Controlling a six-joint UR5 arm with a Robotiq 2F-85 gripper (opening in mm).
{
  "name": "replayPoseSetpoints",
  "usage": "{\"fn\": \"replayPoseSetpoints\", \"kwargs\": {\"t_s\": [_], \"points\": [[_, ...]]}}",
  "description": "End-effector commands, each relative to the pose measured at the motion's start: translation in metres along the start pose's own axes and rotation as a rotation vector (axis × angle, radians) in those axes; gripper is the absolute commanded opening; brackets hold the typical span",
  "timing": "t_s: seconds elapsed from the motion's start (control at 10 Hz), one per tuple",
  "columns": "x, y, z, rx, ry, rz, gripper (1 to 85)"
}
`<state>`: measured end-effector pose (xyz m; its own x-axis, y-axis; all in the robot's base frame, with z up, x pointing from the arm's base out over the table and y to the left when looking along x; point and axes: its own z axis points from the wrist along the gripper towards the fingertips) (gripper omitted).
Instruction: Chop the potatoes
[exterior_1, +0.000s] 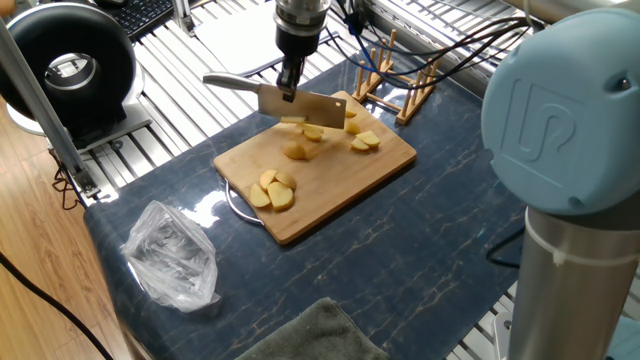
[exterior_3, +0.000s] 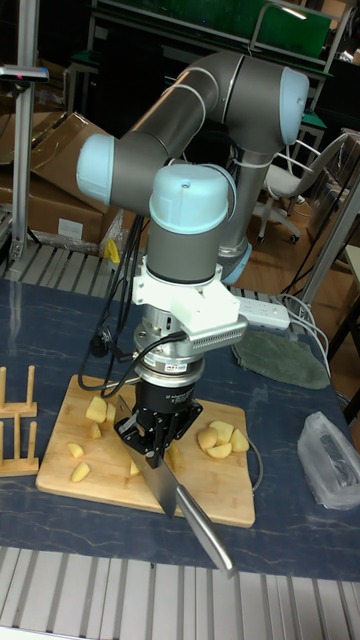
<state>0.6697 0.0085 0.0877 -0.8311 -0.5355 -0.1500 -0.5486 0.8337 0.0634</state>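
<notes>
Pale-yellow potatoes lie in groups on the bamboo board (exterior_1: 335, 190): slices at the near left (exterior_1: 272, 190), a piece in the middle (exterior_1: 297, 152), and more at the far right (exterior_1: 364, 141). In the tall fixed view the same potatoes show as a cluster (exterior_3: 220, 438) and loose pieces (exterior_3: 77, 472). My gripper (exterior_1: 288, 85) is shut on the top edge of a cleaver (exterior_1: 300, 106), whose blade hangs just over the far part of the board and hides some pieces. From the tall fixed view the gripper (exterior_3: 152, 438) holds the cleaver (exterior_3: 180, 500) with its handle pointing toward the camera.
A wooden rack (exterior_1: 395, 85) stands behind the board. A crumpled clear plastic bag (exterior_1: 172, 255) lies at the near left, a grey-green cloth (exterior_1: 310, 335) at the front edge. A black round device (exterior_1: 68, 65) sits far left. The arm's base (exterior_1: 565, 150) fills the right.
</notes>
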Motion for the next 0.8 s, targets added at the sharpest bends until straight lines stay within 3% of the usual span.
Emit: {"fn": "replayPoseSetpoints", "kwargs": {"t_s": [0.0, 0.7], "points": [[-0.001, 0.006, -0.001, -0.02, -0.012, 0.02, 1.0], [0.004, 0.018, -0.001, -0.033, -0.007, 0.043, 1.0]]}}
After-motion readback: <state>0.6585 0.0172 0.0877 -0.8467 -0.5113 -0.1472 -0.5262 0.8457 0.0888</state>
